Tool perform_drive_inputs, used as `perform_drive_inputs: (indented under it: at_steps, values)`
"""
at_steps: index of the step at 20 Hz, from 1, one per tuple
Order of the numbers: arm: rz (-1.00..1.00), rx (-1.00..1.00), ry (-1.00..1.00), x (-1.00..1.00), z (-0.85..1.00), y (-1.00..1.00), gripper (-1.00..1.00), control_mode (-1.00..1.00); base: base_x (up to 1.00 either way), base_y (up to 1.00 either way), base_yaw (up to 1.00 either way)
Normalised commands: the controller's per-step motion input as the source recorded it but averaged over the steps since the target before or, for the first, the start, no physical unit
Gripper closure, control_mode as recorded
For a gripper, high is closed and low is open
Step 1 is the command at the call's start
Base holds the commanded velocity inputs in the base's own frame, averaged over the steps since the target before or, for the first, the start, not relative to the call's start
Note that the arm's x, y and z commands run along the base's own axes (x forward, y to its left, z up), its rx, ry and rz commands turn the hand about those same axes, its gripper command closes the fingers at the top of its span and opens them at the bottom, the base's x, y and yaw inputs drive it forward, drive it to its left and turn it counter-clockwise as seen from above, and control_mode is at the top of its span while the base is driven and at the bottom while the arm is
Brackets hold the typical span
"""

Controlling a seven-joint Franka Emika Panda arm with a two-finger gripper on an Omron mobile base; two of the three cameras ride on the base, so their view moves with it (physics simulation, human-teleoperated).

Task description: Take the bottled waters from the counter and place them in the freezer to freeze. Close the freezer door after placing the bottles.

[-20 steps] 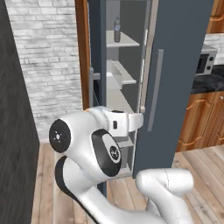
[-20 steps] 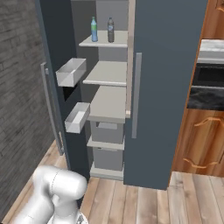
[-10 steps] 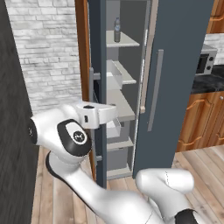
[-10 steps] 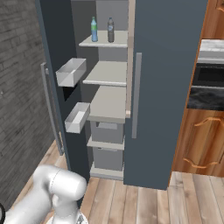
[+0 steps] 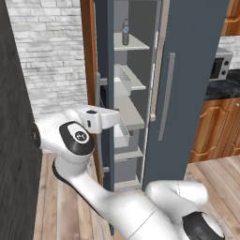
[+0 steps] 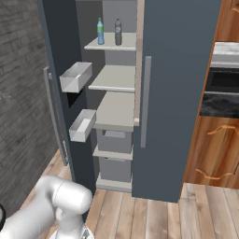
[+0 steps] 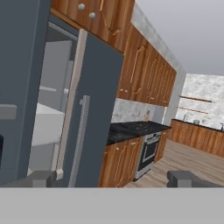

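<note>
As seen from the left base view, the freezer [image 5: 129,98] stood open, its grey shelves exposed, and one bottle [image 5: 125,32] stood upright on the top shelf [image 5: 133,43] near its front edge. The freezer door [image 5: 104,93] was swung out edge-on toward the camera, with a white door bin [image 5: 121,136] showing just beside the robot's wrist. The gripper [image 5: 101,117] sat at the door's edge at middle height; whether its fingers were parted or closed could not be told from this side. The plain right-hand door [image 5: 187,70] was shut, and the counter [image 5: 222,89] with a microwave [image 5: 219,63] lay beyond it. In the right base view, both bottled waters stood upright on the top shelf [image 6: 112,44], the green-capped bottle [image 6: 100,31] left of the blue-capped bottle [image 6: 118,31], close together but apart. Two white bins [image 6: 76,77] hung on the inner face of the open door, both appearing empty, and two drawers [image 6: 114,140] sat below the lower shelves. Open wooden floor [image 6: 154,210] lay before the cabinet. In the hand view, the two finger tips [image 7: 39,179] stood well apart at the bottom edge with nothing between them, so the gripper was spread and empty. The freezer opening lay at left, the shut door's bar handle [image 7: 79,140] ran down the middle, and the counter and a stove [image 7: 148,146] stretched away to the right.
</note>
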Motion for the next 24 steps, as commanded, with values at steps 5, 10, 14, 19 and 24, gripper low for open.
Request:
perform_drive_inputs:
  at_steps: [5, 10, 14, 19, 24]
  values:
    - [-0.03, 0.0, 0.0, 0.67, -0.05, 0.0, -1.0, -1.0, 0.0, 0.0, 0.0]
    - [-0.05, 0.0, 0.0, 0.75, -0.03, 0.0, -1.0, -1.0, 0.0, 0.0, 0.0]
    - [-0.05, 0.0, 0.0, 0.79, -0.03, 0.0, -1.0, -1.0, 0.0, 0.0, 0.0]
    - [-0.03, 0.0, 0.0, 0.67, -0.1, 0.0, -1.0, -1.0, 0.0, 0.0, 0.0]
    - [-0.03, 0.0, 0.0, 0.5, -0.06, 0.0, -1.0, -1.0, 0.0, 0.0, 0.0]
